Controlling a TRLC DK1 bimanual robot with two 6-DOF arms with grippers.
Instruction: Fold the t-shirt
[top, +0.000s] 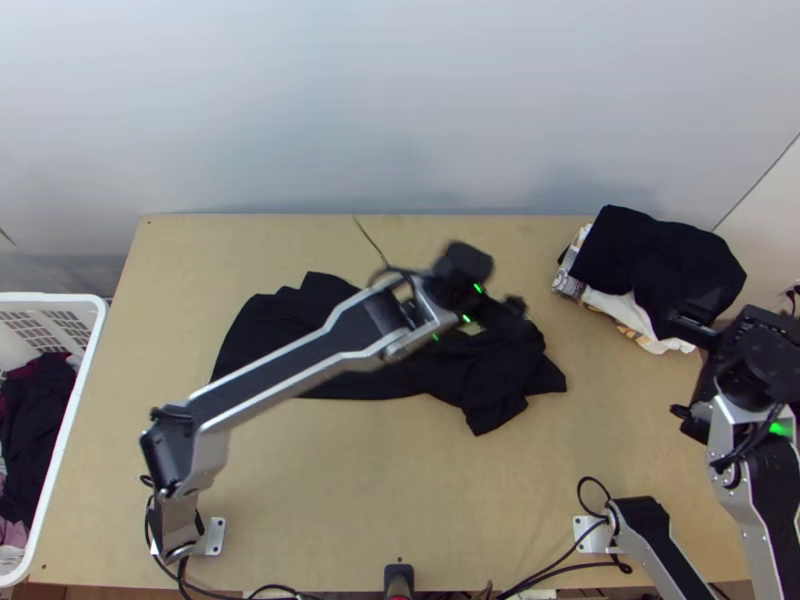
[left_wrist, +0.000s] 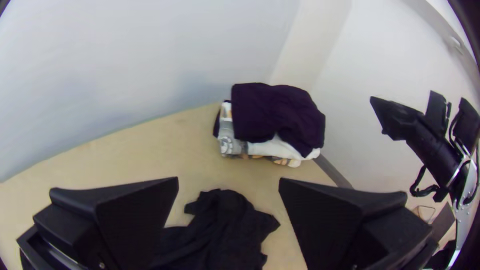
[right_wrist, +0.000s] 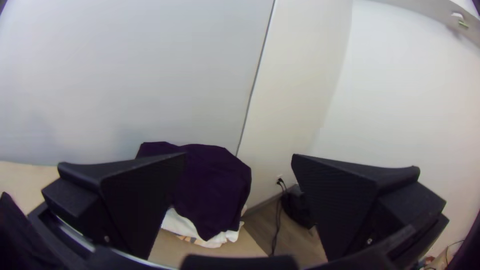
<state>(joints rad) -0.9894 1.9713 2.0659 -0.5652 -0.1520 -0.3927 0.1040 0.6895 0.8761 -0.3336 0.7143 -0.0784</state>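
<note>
The left gripper (top: 502, 288) is wide open, empty, above the tabletop (top: 350, 500) near the bunched black t-shirt (top: 490, 370). The right gripper (top: 678, 366) is also spread wide, holding nothing, near the folded stack (top: 655, 270). The top view shows a white basket (top: 85, 385) of clothes; the right wrist view, a dark cable (right_wrist: 277, 220) by the wall.

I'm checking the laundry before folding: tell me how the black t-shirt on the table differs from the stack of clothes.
The black t-shirt lies rumpled and sprawling; the stack of clothes is layered and more compact. The black t-shirt looks plain black, while the stack of clothes has white and patterned cloth under its dark top piece. Both rest on the table.
</note>
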